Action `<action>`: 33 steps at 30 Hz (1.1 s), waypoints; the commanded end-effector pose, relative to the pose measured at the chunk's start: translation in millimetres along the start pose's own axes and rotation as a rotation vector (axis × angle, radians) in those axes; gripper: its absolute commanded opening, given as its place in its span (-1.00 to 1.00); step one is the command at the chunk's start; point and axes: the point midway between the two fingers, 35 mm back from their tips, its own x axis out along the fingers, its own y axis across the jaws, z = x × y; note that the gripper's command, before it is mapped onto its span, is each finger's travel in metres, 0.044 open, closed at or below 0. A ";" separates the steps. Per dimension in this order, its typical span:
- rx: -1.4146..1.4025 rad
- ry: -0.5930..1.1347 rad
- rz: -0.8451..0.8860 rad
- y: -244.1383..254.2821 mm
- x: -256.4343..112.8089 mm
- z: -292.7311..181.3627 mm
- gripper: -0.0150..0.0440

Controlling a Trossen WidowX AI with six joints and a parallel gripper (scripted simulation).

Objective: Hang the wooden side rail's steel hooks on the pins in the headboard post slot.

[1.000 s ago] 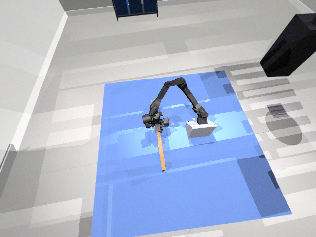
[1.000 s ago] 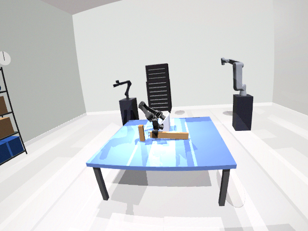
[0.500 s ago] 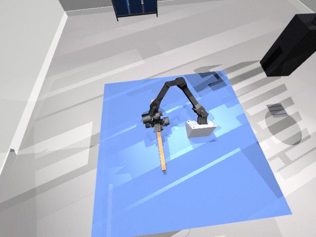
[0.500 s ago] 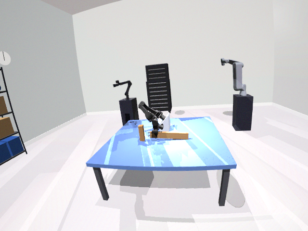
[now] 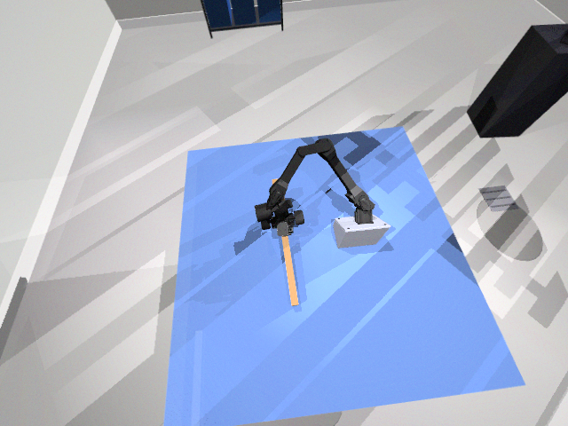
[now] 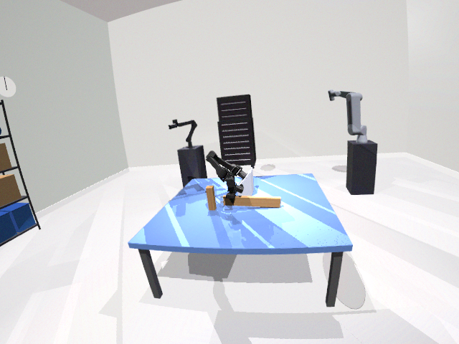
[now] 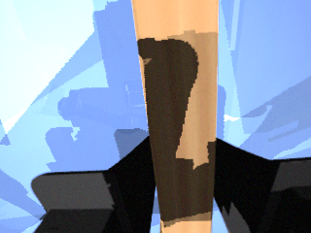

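The wooden side rail is long and narrow and runs away from the post. The gripper is shut on the rail near its post-side end, one finger on each side. The headboard post stands upright left of the rail in the exterior view, with a visible gap between them. In the top view the arm hides most of the post, and only a bit of wood shows behind the arm. The hooks, the slot and the pins cannot be made out. Whether the rail's far end touches the table is hard to tell.
The arm's pale base block stands on the blue table, beside the rail. Other robot arms on dark pedestals, a dark slatted rack and a shelf stand on the floor away from the table.
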 end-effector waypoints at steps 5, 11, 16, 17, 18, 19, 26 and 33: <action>-0.007 -0.001 -0.009 -0.9 -3.9 -0.3 -0.49; -0.007 -0.001 -0.009 -0.5 -3.4 -1.0 -0.49; -0.007 -0.001 -0.009 -1.0 -2.9 -1.6 -0.49; -0.007 -0.001 -0.009 -1.1 -2.8 -1.7 -0.49; -0.007 -0.001 -0.009 -1.2 -2.7 -1.8 -0.49; -0.007 -0.001 -0.009 -1.4 -2.5 -1.9 -0.49; -0.007 -0.001 -0.009 -1.2 -2.3 -2.7 -0.49; -0.007 -0.001 -0.009 -0.5 -2.6 -3.5 -0.49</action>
